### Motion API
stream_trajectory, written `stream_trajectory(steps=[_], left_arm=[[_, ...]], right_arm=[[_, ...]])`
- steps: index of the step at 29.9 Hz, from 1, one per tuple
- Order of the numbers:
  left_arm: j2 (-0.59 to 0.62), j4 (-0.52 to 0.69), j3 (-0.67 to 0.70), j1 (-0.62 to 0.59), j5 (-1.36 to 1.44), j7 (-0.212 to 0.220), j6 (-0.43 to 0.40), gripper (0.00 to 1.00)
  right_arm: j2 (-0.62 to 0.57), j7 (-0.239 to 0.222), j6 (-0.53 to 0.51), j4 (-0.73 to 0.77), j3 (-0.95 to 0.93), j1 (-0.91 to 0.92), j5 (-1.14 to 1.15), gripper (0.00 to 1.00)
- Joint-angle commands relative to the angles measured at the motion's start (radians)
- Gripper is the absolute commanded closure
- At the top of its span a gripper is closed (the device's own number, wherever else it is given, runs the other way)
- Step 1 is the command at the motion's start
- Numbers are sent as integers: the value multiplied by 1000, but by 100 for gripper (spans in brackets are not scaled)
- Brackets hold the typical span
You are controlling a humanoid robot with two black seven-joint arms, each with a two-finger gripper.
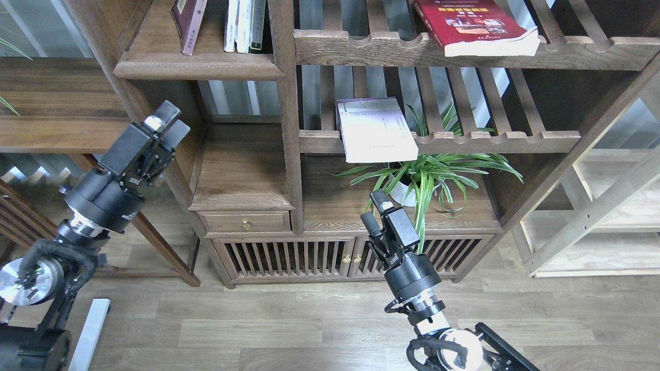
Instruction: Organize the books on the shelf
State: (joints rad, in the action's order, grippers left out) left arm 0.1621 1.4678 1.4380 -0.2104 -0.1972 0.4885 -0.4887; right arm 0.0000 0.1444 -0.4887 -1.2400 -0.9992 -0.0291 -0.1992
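Observation:
The maroon book (pixel 188 20) leans upright on the solid dark-brown shelf (pixel 198 67) at the upper left. The thick red book (pixel 474 26) lies flat on the top slatted rack at the right. The pale white-lavender book (pixel 376 129) lies flat on the middle slatted rack, its front end overhanging the rail. My left gripper (pixel 172 121) is open and empty, below and left of the shelf's lip. My right gripper (pixel 374 210) is open and empty, low in front of the cabinet, below the pale book.
Thin white-spined and dark-spined books (pixel 245 26) stand upright right of the maroon book. A spider plant in a white pot (pixel 412 190) sits under the middle rack, just behind my right gripper. A wooden table (pixel 56 103) stands left; pale light-wood shelving (pixel 608 206) stands right.

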Motion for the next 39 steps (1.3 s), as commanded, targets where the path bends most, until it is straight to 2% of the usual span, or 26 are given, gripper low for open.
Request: stream_trajectory(steps=[1, 3, 8, 11, 16, 20, 24, 30, 39], left_arm=[[-26, -15, -21, 41, -33, 0, 0, 2], [-38, -15, -28, 77, -42, 0, 0, 5], [-55, -14, -51, 115, -33, 0, 0, 5], [-52, -20, -61, 118, -33, 0, 0, 3], [-50, -33, -45, 105, -33, 0, 0, 3], [-4, -53, -44, 77, -33, 0, 0, 3], [-3, -101, -44, 40, -33, 0, 0, 3], [-3, -107, -42, 22, -33, 0, 0, 3], [-1, -112, -36, 20, -39, 0, 0, 2]], right_arm=[[0, 9, 0, -21, -2, -2, 0, 1], [0, 9, 0, -33, -3, 0, -2, 1], [0, 3, 0, -45, -71, 24, -2, 1], [0, 1, 47, -91, -98, 29, -2, 1], [0, 1, 55, -90, -157, 63, -2, 1], [0, -3, 68, -88, -246, 97, -2, 1], [0, -3, 140, -84, -323, 207, -14, 1], [0, -3, 234, -75, -377, 287, -40, 1], [0, -3, 242, -73, -400, 308, -42, 1]])
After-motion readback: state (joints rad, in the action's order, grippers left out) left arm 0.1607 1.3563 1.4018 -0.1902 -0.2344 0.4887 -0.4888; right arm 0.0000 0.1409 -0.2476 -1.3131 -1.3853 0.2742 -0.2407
